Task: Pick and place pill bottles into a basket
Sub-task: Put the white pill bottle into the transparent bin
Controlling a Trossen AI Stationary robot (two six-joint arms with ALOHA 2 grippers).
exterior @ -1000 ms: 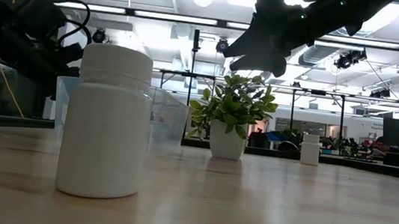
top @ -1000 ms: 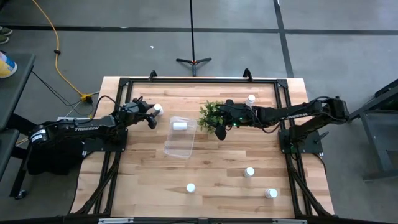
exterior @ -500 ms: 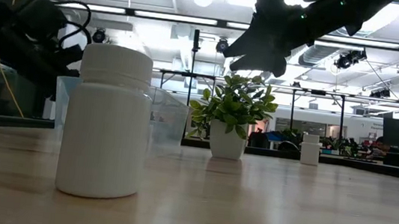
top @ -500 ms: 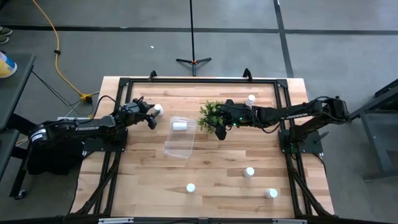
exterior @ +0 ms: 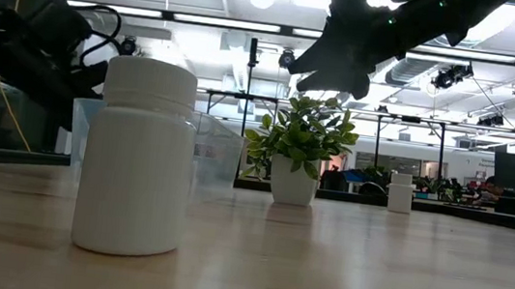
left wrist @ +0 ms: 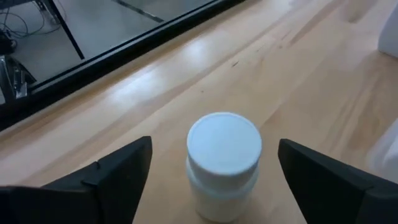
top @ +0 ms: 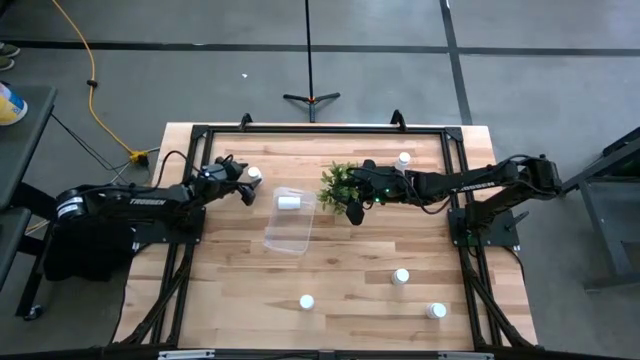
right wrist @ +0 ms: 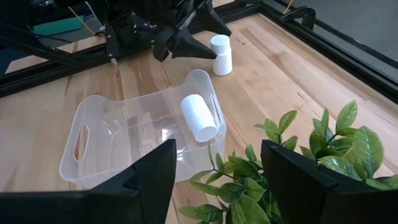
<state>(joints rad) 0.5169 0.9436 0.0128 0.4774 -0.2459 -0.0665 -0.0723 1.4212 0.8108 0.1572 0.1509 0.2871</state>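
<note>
White bottle (left wrist: 222, 163) upper left in high view: my left end effector (top: 243, 185) has just spread wide around it, not gripping yet, so pick is next. Basket (top: 290, 221) at centre holds one bottle (top: 290, 203). Right end effector (top: 356, 208) hangs partly open, empty, by plant (top: 340, 183).

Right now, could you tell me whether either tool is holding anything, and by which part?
Nothing is held. The left tool stands open around an upright pill bottle without touching; the right tool hangs open above the plant.
</note>
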